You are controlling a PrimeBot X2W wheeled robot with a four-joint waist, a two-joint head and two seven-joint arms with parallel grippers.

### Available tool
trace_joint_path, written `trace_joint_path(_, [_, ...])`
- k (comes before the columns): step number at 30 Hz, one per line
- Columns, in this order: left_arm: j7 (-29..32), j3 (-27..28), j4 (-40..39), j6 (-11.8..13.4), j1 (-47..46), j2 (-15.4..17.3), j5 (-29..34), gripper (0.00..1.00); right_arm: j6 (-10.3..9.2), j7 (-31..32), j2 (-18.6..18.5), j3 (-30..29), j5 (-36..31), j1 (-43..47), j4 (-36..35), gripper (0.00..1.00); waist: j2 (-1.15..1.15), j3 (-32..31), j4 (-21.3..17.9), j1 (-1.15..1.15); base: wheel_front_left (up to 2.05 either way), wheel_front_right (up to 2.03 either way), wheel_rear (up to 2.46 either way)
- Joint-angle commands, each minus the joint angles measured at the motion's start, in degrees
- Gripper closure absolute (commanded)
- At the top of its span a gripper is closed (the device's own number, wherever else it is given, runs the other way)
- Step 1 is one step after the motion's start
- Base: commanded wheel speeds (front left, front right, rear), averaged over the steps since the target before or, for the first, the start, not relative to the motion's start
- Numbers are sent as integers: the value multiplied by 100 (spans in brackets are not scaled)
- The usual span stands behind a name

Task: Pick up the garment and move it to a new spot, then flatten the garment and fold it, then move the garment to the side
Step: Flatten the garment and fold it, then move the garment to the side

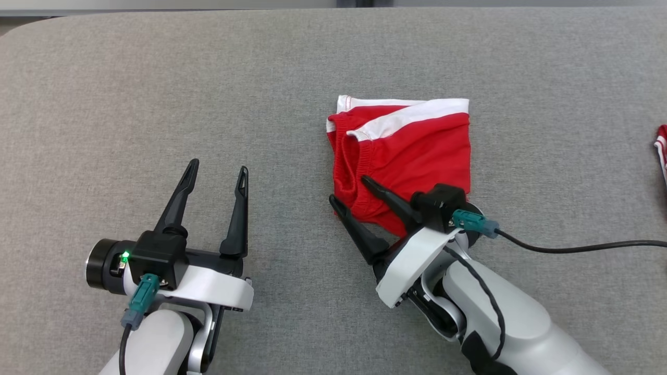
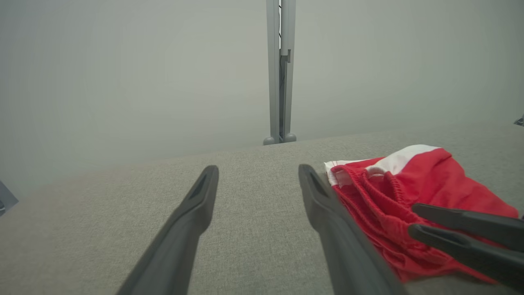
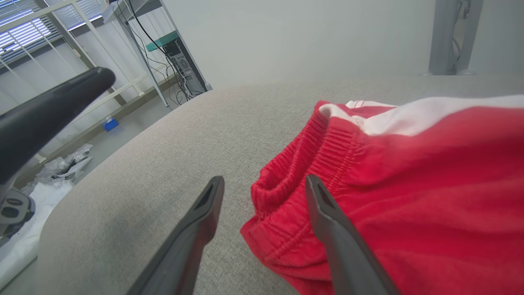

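Right gripper: jaws wide, holding nothing, straddling garment near-left corner
Garment lie: ahead-right of it, folded
Left gripper: wide, empty, farther

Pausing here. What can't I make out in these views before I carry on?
1. Head view: the shorts' near right corner is hidden under the right tool's wrist.
2. Head view: a red-and-white cloth is cut off by the right edge; I cannot tell what it is.
3. Right wrist view: the shorts run past the right and bottom edges.
4. Any view: whether the right tool touches the shorts is unclear.
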Motion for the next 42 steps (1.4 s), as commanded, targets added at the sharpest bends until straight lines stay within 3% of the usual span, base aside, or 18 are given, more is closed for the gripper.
trace_joint_path(1, [-6, 26, -11, 37, -90, 46, 3, 0, 3, -70, -41, -87, -18, -16, -80, 0, 0, -20, -40, 0, 0, 0, 0])
trace_joint_path(5, [-17, 85, -61, 94, -40, 75, -6, 0, 3, -107, -44, -597, -234, 109, -330, 0, 0, -89, -169, 0, 0, 0, 0])
trace_joint_path(15, [-45, 327, -238, 249, 99, 263, -32, 0, 3, -110, -53, -2772, -1505, 942, -1306, 0, 0, -286, -502, 0, 0, 0, 0])
trace_joint_path(23, [-77, 504, -260, 290, 229, 430, -14, 0, 2, 258, -252, -4047, -2197, 1873, -2047, 0, 0, -472, -590, 0, 0, 0, 0])
trace_joint_path(30, [-97, 673, -202, 199, 469, 567, 17, 0, 2, 599, -234, -4453, -2437, 2547, -2649, 0, 0, -635, -601, 0, 0, 0, 0])
trace_joint_path(42, [-98, 692, -329, 211, 714, 541, 18, 0, 2, 890, -124, -4513, -2446, 2915, -3135, 0, 0, -710, -547, 0, 0, 0, 0])
